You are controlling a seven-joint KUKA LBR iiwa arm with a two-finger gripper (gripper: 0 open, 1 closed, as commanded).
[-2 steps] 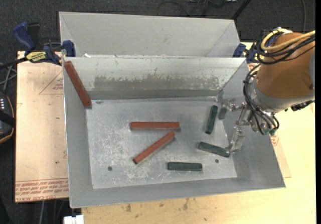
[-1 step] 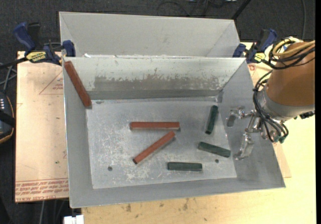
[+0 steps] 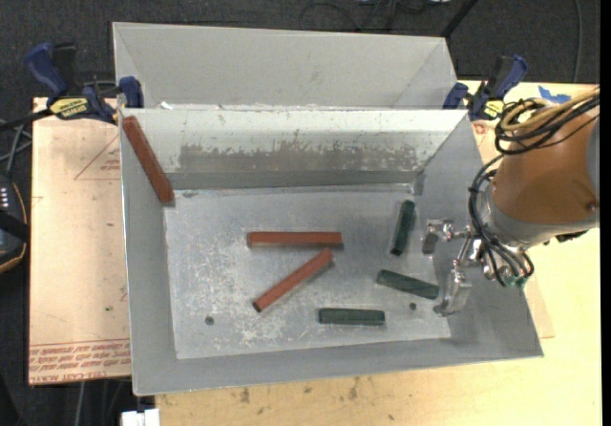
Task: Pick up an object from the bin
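Note:
My gripper [image 3: 446,267] is at the bin's right side, low over the floor, open with nothing between its fingers. Just to its left lies a dark green bar [image 3: 408,283], slanted, its right end close to the lower fingertip [image 3: 452,300]. A second dark green bar [image 3: 403,226] stands nearly upright in the view, left of the upper fingertip [image 3: 436,235]. A third dark green bar [image 3: 351,317] lies flat near the front wall.
Two red-brown bars lie mid-bin, one level [image 3: 294,240] and one slanted [image 3: 293,281] below it. Another red-brown bar [image 3: 146,161] leans against the left wall. The arm's orange cover and cables hang over the right rim.

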